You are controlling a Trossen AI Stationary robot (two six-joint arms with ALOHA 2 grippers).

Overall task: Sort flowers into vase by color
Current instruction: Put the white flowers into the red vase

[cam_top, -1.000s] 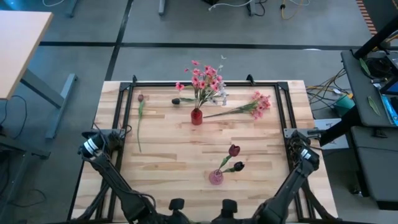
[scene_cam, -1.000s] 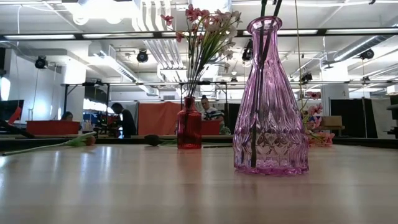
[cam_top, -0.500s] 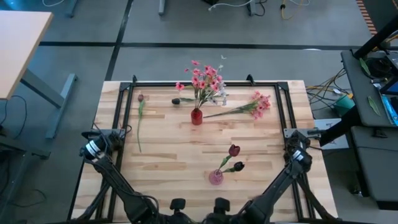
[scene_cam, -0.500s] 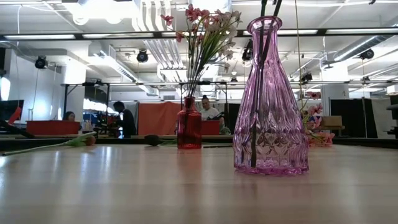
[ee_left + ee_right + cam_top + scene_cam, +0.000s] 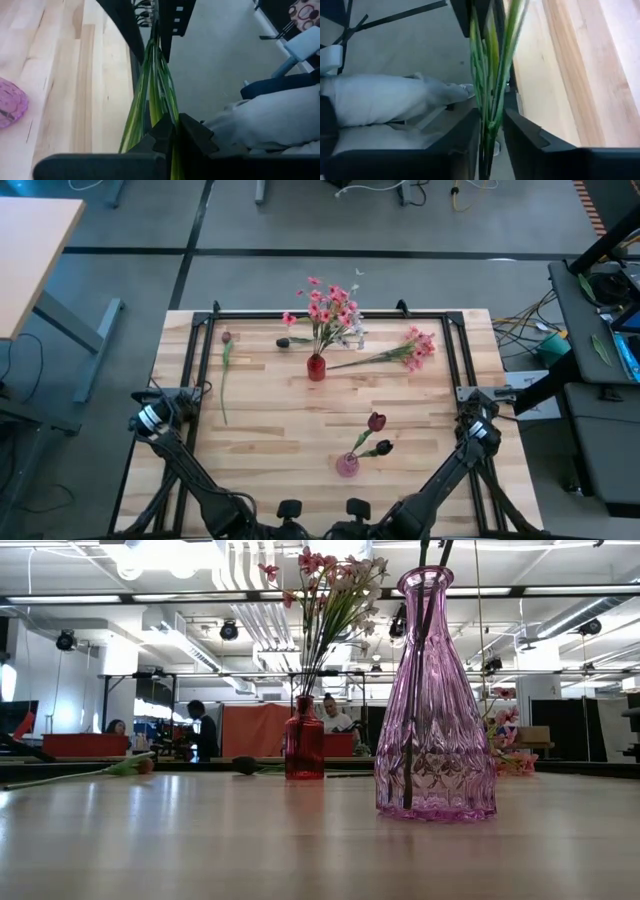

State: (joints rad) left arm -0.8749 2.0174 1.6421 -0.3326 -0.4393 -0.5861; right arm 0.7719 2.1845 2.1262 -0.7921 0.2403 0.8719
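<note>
A red vase at the table's far middle holds pink and white flowers. Nearer, a pink vase holds one dark red bud and one black bud. A dark red bud on a stem lies at the left, a pink cluster at the far right, and a dark bud beside the red vase. My left gripper and my right gripper are at the table's near edge. The left is shut and the right is closing on thin green blades. My left gripper has a bundle of thin green blades pinched between its two fingers. The blades run on along the fingers toward the black frame at the table's edge. My right gripper has several thin green stems between its two fingers, which stand close on either side. The stems reach past the fingertips, beside the table's edge.
A black frame rims the wooden table. Bare wood lies between the two vases. People and workshop gear show beyond the table in the low view. A cluttered bench stands to the right.
My right arm has shifted a little inward, toward the table's left, at the table's right edge. The vases and the loose flowers have kept still.
</note>
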